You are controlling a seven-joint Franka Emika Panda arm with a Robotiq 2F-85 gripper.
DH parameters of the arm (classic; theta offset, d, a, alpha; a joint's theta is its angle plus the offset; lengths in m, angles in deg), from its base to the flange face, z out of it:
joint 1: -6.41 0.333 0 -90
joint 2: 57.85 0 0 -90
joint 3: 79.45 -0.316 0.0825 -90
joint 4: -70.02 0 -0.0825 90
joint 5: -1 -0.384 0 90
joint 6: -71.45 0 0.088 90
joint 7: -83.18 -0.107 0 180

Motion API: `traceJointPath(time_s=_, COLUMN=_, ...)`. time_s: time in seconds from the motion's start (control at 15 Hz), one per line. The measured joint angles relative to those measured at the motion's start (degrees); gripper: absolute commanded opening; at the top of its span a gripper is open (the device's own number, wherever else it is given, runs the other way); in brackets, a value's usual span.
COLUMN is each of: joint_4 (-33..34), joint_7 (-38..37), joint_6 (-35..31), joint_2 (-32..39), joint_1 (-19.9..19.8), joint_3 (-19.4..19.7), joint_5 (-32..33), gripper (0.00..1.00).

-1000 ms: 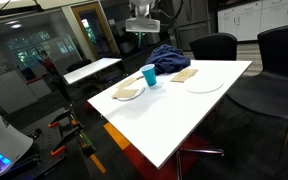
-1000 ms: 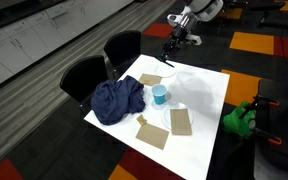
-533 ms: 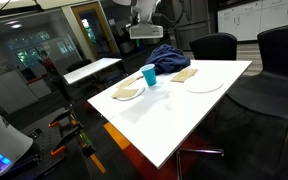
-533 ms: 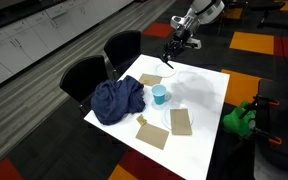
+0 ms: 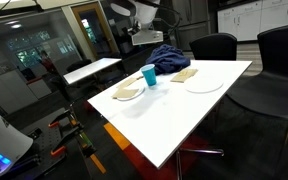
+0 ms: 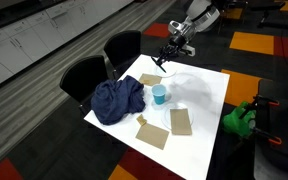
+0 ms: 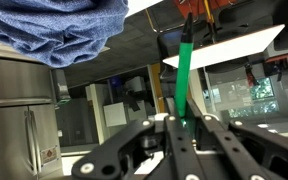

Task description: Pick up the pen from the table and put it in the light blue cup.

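Observation:
My gripper (image 7: 182, 122) is shut on a green pen (image 7: 185, 80) that sticks out past the fingertips in the wrist view. In both exterior views the gripper (image 6: 170, 57) (image 5: 132, 40) hangs in the air over the table's far edge, well above the surface. The light blue cup (image 6: 160, 95) (image 5: 149, 76) stands upright on the white table (image 6: 209, 110), below the gripper and off to one side, next to a dark blue cloth (image 6: 117, 100). The cup is out of the wrist view.
The blue cloth (image 7: 59, 25) fills the wrist view's top left. Brown napkins (image 6: 180, 121) (image 6: 151, 132) (image 6: 150, 79) and a white plate (image 5: 204, 84) lie on the table. Black chairs (image 6: 123, 47) (image 6: 84, 75) stand along one side.
The gripper with the pen has barely moved. Nothing on the table has moved.

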Motion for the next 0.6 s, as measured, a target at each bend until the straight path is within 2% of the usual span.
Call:
traceJointPath(time_s=0.07, joint_4=0.00, joint_7=0.68, joint_6=-0.48, joint_2=0.31, joint_1=0.61, joint_3=0.23, joint_5=-1.11, gripper=0.04)
traceJointPath(time_s=0.13, joint_4=0.00, joint_7=1.20, joint_6=-0.94, joint_2=0.63, joint_1=1.19, joint_3=0.47, joint_5=-2.07, gripper=0.14)
traceJointPath(time_s=0.33, joint_4=0.00, joint_7=1.35, joint_6=-1.88, joint_2=1.46, joint_1=2.34, joint_3=0.85, joint_5=-2.78, gripper=0.14)
traceJointPath(time_s=0.4, joint_4=0.00, joint_7=1.35, joint_6=-1.92, joint_2=1.55, joint_1=2.53, joint_3=0.95, joint_5=-2.80, gripper=0.04)
traceJointPath(time_s=0.6, joint_4=-0.02, joint_7=1.88, joint_6=-1.95, joint_2=1.61, joint_1=2.78, joint_3=1.39, joint_5=-2.80, gripper=0.04)
